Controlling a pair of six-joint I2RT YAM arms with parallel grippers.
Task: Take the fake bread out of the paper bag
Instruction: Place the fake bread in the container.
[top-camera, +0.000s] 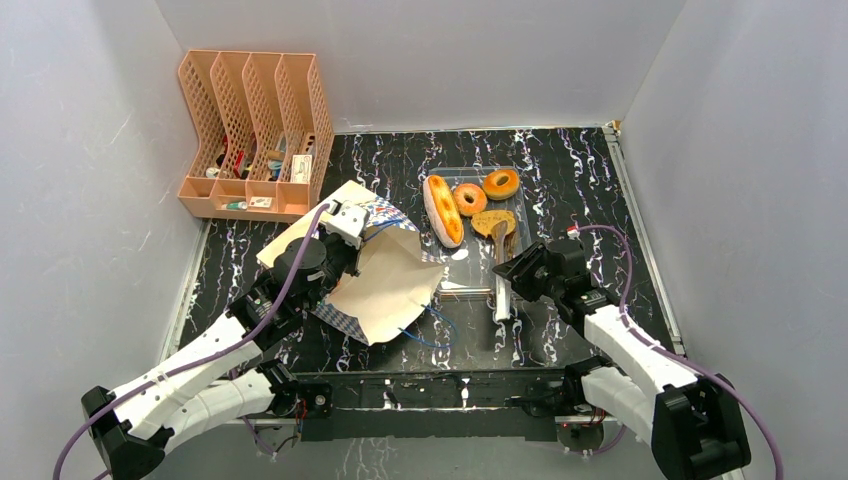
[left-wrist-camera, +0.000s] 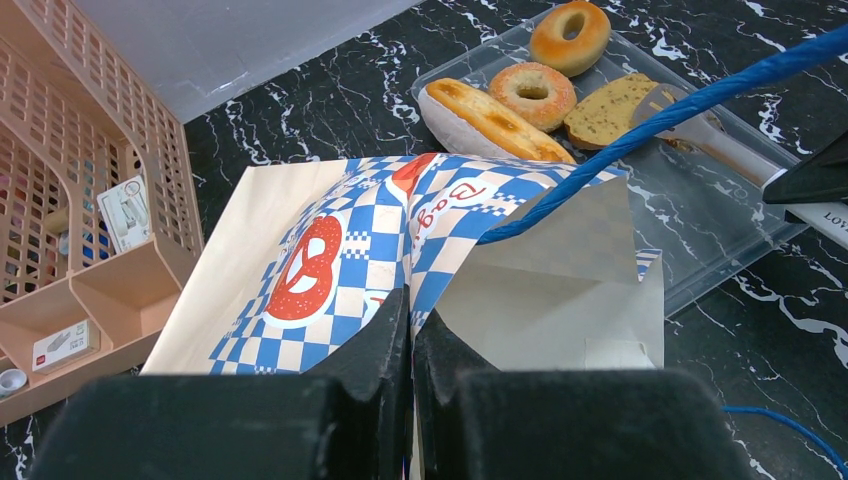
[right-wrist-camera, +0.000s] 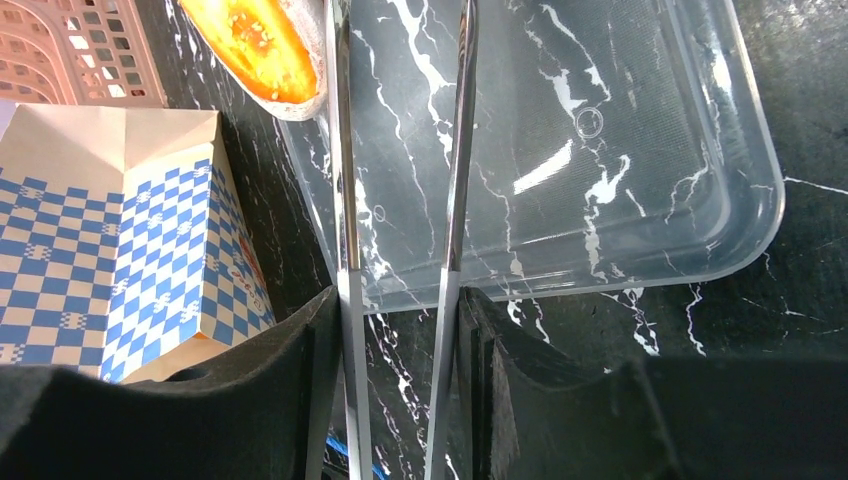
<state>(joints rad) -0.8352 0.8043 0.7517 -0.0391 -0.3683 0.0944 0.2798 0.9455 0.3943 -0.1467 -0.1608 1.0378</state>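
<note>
Left wrist view alone reveals left pincer (left-wrist-camera: 411, 325) pinching edge of checkered paper bag (left-wrist-camera: 330, 270), right pincer (right-wrist-camera: 398, 305) clasping tongs (right-wrist-camera: 342, 200), toy bread (top-camera: 469, 198), two glazed rings, golden loaf, speckled slice, on clear tray (top-camera: 465, 272) beside bag.

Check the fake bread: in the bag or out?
Out: loaf, two rings and slice lie in the clear tray, apart from the paper bag. Inside of the bag is hidden.

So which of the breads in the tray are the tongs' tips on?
The flat brown toast slice: the tips of the tongs lie on it. The two glazed rings and the long golden loaf sit beside it, clear of the tongs.
</note>
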